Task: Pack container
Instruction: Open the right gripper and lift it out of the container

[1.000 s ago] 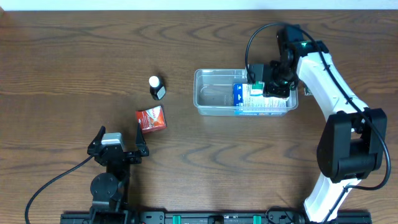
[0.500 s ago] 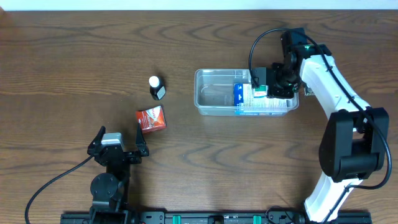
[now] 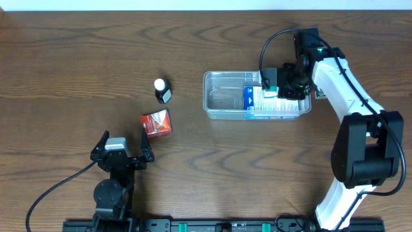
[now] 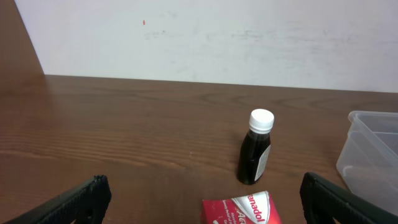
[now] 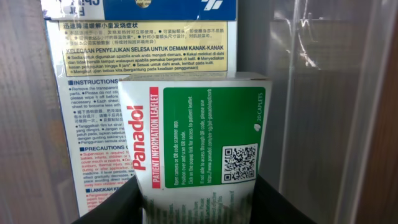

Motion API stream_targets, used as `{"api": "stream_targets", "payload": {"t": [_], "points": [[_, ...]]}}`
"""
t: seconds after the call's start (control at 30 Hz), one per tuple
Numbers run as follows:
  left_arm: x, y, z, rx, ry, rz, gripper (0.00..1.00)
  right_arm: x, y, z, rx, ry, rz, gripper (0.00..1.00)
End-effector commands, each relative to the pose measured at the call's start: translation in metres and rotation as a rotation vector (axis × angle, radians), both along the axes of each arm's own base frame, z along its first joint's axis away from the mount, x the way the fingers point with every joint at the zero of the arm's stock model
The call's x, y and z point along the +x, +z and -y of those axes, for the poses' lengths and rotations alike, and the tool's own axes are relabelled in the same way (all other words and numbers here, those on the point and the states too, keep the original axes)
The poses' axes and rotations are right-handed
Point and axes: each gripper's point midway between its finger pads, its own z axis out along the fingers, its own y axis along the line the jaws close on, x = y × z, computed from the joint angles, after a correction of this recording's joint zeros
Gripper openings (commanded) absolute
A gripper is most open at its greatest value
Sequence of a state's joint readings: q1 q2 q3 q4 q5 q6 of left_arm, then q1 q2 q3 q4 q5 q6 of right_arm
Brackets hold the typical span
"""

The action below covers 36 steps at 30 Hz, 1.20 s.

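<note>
The clear container (image 3: 222, 101) sits right of the table's middle, and its wall also shows in the right wrist view (image 5: 323, 93). A flat blue-and-white printed pack (image 3: 256, 103) lies inside it. My right gripper (image 3: 273, 86) hangs over the container's right half, shut on a green-and-white Panadol box (image 5: 199, 134) that stands upright between its fingers above the pack (image 5: 124, 62). My left gripper (image 3: 122, 149) rests open near the front left, holding nothing. A red Panadol box (image 3: 157, 123) lies just ahead of it, with a dark bottle with a white cap (image 3: 161, 91) beyond.
In the left wrist view the red box (image 4: 242, 210) lies between the wide-open fingers' line of sight, the bottle (image 4: 256, 149) stands upright behind it, and the container's corner (image 4: 373, 149) shows at the right. A white wall closes the far side.
The right gripper has shifted slightly right with the green box. The container has slid a little right with it. The left arm has not moved.
</note>
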<state>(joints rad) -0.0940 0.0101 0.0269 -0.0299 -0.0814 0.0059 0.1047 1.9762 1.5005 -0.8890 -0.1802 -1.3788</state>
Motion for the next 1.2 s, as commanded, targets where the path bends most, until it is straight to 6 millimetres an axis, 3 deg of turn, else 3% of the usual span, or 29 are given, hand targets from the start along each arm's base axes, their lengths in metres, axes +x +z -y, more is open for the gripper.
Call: {"api": "stream_targets", "payload": {"t": [0.0, 0.2, 0.37, 0.63, 0.8, 0.97, 1.1, 1.17], "points": [[-0.001, -0.018, -0.002, 0.022, 0.010, -0.050, 0.98, -0.003, -0.008, 0.000, 0.013, 0.015, -0.012, 0.45], [-0.001, -0.018, -0.002, 0.022, 0.010, -0.050, 0.98, 0.002, -0.010, -0.001, 0.017, 0.015, 0.014, 0.45], [-0.001, -0.018, -0.002, 0.022, 0.010, -0.050, 0.98, 0.004, -0.012, -0.001, 0.018, 0.010, 0.017, 0.64], [-0.001, -0.018, -0.002, 0.022, 0.010, -0.050, 0.98, 0.004, -0.012, -0.001, 0.030, -0.048, 0.005, 0.72], [-0.001, -0.018, -0.002, 0.022, 0.010, -0.050, 0.98, 0.007, -0.001, -0.013, 0.067, -0.142, 0.006, 0.80], [-0.001, -0.018, -0.002, 0.022, 0.010, -0.050, 0.98, 0.006, 0.032, -0.031, 0.124, -0.252, 0.046, 0.82], [-0.001, -0.018, -0.002, 0.022, 0.010, -0.050, 0.98, 0.007, 0.082, -0.039, 0.196, -0.351, 0.137, 0.77], [-0.001, -0.018, -0.002, 0.022, 0.010, -0.050, 0.98, 0.013, 0.115, -0.027, 0.247, -0.533, 0.210, 0.78]]}}
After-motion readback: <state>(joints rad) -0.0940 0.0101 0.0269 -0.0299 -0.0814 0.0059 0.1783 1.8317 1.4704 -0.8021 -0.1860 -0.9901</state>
